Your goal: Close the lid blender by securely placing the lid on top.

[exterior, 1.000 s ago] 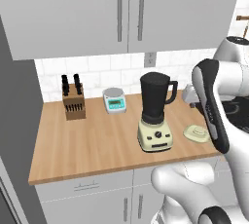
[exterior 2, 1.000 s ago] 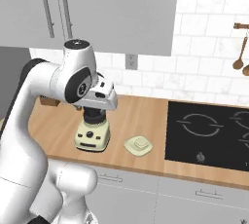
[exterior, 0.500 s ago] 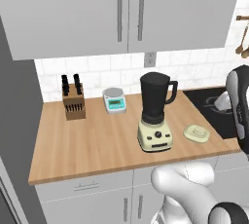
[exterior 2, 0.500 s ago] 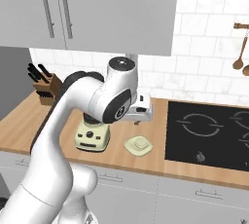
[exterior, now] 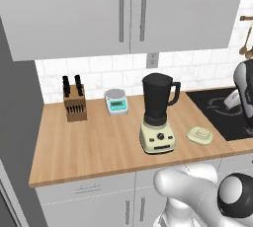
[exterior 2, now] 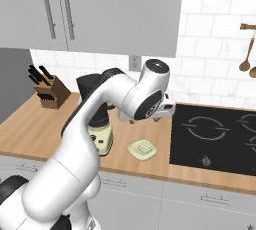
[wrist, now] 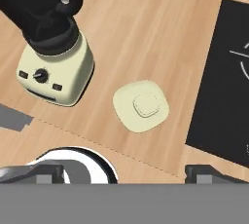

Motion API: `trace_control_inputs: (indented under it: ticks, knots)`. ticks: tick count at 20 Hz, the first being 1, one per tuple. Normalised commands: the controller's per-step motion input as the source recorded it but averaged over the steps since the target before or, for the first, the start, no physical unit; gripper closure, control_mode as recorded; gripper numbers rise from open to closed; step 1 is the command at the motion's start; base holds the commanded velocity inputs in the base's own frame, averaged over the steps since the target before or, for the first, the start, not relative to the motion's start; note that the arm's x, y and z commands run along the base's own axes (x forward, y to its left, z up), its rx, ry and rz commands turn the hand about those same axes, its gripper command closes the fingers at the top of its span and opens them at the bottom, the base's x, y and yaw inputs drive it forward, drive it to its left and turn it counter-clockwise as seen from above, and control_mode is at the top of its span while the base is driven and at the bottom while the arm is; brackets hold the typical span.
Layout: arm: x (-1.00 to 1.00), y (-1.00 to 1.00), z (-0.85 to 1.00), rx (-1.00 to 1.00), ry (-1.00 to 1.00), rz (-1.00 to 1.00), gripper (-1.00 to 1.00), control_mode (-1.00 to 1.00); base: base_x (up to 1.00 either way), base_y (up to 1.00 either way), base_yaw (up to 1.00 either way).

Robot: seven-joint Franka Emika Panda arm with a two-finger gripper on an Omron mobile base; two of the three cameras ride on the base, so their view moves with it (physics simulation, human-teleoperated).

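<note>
The lid (wrist: 142,106), a pale cream-yellow disc with a raised centre knob, lies flat on the wooden counter (wrist: 146,28) between the blender and the cooktop; it also shows as the lid (exterior: 199,134) and the lid (exterior 2: 143,149). The blender (exterior: 158,117) stands upright, its dark jar (wrist: 39,13) with no lid on top of its cream base (wrist: 56,74). My gripper (wrist: 126,173) hangs above the counter's front edge, nearer than the lid, open, with nothing between its fingertips (wrist: 44,172). In the right base view my arm covers part of the blender (exterior 2: 100,136).
A black cooktop (exterior: 222,107) lies right of the lid, also seen as the cooktop (wrist: 228,72). A grey scale (exterior: 116,101) and a wooden knife block (exterior: 74,100) stand at the back left. Wall cabinets (exterior: 133,9) hang above. Bare wood (exterior: 99,142) spreads left of the blender.
My arm has swung to the right, from in front of the blender to above the lid and the cooktop's edge. Lid and blender have stayed put.
</note>
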Motion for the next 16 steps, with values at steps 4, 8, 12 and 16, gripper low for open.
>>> trace_control_inputs:
  ticks: [4, 8, 12, 16]
  knots:
    - [0.18, 0.04, -0.28, 0.00, 0.00, 0.04, -1.00, -1.00, 0.00, 0.00, 0.00]
    - [0.49, 0.15, -0.41, 0.00, 0.03, 0.00, -1.00, -1.00, 0.00, 0.00, 0.00]
    - [0.19, -0.02, -0.31, 0.00, 0.01, 0.02, -1.00, -1.00, 0.00, 0.00, 0.00]
    - [0.06, -0.27, -0.52, -0.02, 0.07, 0.04, -1.00, -1.00, 0.00, 0.00, 0.00]
